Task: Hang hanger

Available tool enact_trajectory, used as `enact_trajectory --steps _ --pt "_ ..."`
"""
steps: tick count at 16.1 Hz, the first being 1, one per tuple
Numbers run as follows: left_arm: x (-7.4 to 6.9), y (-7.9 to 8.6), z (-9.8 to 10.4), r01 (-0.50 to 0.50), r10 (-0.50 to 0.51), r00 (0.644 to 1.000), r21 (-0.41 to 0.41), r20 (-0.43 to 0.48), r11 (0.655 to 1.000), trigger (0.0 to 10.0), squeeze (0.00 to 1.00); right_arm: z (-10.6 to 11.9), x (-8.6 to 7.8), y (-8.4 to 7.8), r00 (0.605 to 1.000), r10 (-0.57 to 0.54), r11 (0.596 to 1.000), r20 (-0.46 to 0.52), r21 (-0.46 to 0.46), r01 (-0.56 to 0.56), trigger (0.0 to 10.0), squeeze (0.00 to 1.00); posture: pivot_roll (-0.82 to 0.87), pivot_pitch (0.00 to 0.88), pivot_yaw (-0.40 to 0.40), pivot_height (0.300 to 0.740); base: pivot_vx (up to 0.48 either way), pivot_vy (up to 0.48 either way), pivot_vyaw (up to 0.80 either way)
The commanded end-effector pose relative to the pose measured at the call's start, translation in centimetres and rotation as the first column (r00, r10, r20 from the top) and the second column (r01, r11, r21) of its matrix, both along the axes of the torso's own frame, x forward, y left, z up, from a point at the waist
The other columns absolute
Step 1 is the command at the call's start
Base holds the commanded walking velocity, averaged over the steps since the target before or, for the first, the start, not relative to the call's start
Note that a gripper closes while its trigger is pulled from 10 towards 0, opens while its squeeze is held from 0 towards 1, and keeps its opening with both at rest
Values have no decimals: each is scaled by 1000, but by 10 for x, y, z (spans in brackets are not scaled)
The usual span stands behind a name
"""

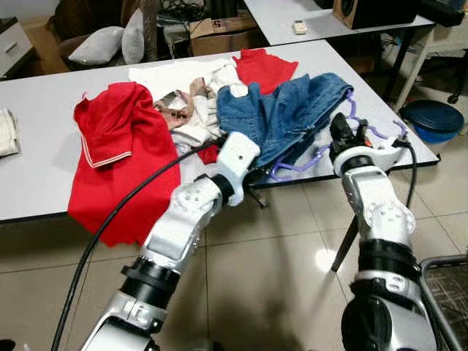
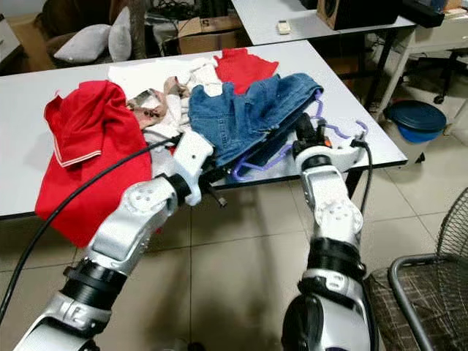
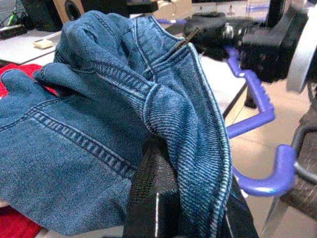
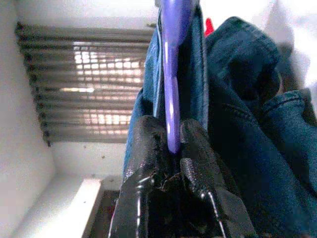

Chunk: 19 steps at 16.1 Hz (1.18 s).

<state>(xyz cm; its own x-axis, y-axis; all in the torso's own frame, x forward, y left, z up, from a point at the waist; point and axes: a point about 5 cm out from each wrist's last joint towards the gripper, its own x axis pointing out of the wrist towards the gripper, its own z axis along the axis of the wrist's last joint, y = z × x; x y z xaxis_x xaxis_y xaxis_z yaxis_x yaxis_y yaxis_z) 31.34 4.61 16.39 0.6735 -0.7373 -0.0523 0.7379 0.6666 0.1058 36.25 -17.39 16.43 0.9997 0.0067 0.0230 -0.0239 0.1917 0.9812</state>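
Blue jeans (image 1: 292,110) lie bunched over a purple plastic hanger (image 1: 307,162) at the right front edge of the white table (image 1: 36,183). My left gripper (image 1: 257,174) is at the jeans' near hem, and its black fingers (image 3: 148,198) are shut on a fold of denim (image 3: 99,124). My right gripper (image 1: 340,133) stands just right of the jeans. Its fingers (image 4: 143,148) are shut on the hanger's purple bar (image 4: 171,74), with denim (image 4: 237,124) beyond them. The hanger's hook end (image 3: 267,178) juts past the table edge.
A red shirt (image 1: 110,146) hangs over the table front at left, with white garments (image 1: 190,80) and another red cloth (image 1: 263,69) behind the jeans. A blue basin (image 1: 431,117) sits on the floor at right, and a chair (image 1: 446,292) is near my right arm.
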Motion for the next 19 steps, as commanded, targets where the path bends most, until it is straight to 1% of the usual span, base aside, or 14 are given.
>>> enact_trajectory --steps 1,3,4,6,7,8,9,11,12,14,16,17,18,19 --pt "-9 -10 6 87 -87 996 -25 8 996 0 0 14 6 -7 997 -75 997 33 5 75 10000 0 -20 0 104 740 0 0 0" --pt "-12 -13 7 86 -86 996 -44 -3 995 0 0 17 14 -13 988 -157 988 10 4 157 10000 0 -23 0 102 740 0 0 0" --pt "-12 -14 7 87 -88 996 -44 -2 995 0 0 17 14 -13 986 -168 986 7 6 168 10000 0 -23 0 102 740 0 0 0" --pt "-15 -18 7 112 -113 994 -37 -8 993 0 0 17 19 -18 974 -223 973 -24 47 224 10000 0 -21 0 97 740 0 0 0" --pt "-15 -18 4 109 -110 994 -20 -21 994 0 0 19 20 -20 969 -247 963 -23 109 248 10000 0 -19 0 95 740 0 0 0" --pt "-15 -17 3 103 -103 994 -9 -22 995 0 0 19 21 -20 968 -250 960 -23 125 251 10000 0 -20 0 95 740 0 0 0" --pt "-14 -16 2 93 -93 995 -2 -23 996 0 0 20 22 -21 963 -270 955 -23 120 271 10000 0 -18 0 93 740 0 0 0" --pt "-16 -15 1 109 -109 994 27 -23 994 0 0 21 23 -27 945 -326 931 -36 163 328 10000 0 -16 0 92 740 0 0 0" --pt "-16 -16 0 116 -115 993 25 -26 993 0 0 21 23 -29 939 -343 923 -34 175 344 10000 0 -16 0 92 740 0 0 0" --pt "-17 -18 2 127 -127 992 14 -27 992 0 0 23 23 -30 933 -359 920 -29 159 358 10000 0 -16 0 93 740 0 0 0" --pt "-20 -27 9 171 -172 985 -28 -27 985 0 0 25 24 -25 919 -393 913 -20 113 393 10000 0 -15 0 89 740 0 0 0" --pt "-20 -29 10 177 -178 984 -34 -29 984 0 0 25 25 -24 916 -401 910 -20 104 401 10000 0 -15 0 89 740 0 0 0" --pt "-19 -34 15 182 -187 981 -91 -45 979 0 0 26 25 -20 912 -410 909 -5 83 409 10000 0 -14 0 85 740 0 0 0" --pt "-18 -38 21 182 -189 981 -128 -51 975 0 0 27 26 -9 928 -373 926 7 55 373 10000 0 -12 0 81 740 0 0 0"
